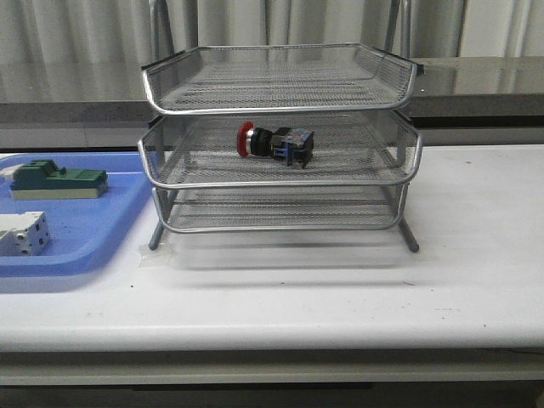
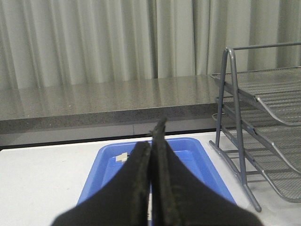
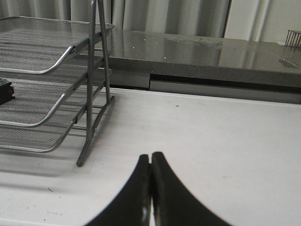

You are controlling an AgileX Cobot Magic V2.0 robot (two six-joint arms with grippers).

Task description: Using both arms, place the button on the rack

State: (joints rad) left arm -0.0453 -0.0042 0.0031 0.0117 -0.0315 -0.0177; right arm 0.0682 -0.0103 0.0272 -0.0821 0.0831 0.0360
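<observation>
The white tabletop (image 1: 476, 280) carries everything here. On it stands the three-tier silver wire-mesh rack (image 1: 280, 140) on thin metal legs; from the left pincer (image 2: 151, 141) the rack rises off to one side, and from the right pincer (image 3: 150, 162) it stands off to the other side, so the two arms flank it. Neither pincer shows in the front view, which suggests both arms are pulled back clear of the rack.

Well ahead of the left pincer lies the flat blue plastic tray (image 1: 93, 229), holding a green block (image 1: 58, 181) on a pale base and a white-grey block (image 1: 23, 233), set apart from each other.

The small push-button with red mushroom cap and black-and-blue body (image 1: 276, 143) lies on its side in the rack's middle tier, cap pointing towards the blue tray, far from both pincers. Lying flat on the mesh it looks settled and unlikely to roll, so the placing seems done.

Both pincers are clenched with nothing between their fingers: left fingers (image 2: 134, 183) pressed together, right likewise.
</observation>
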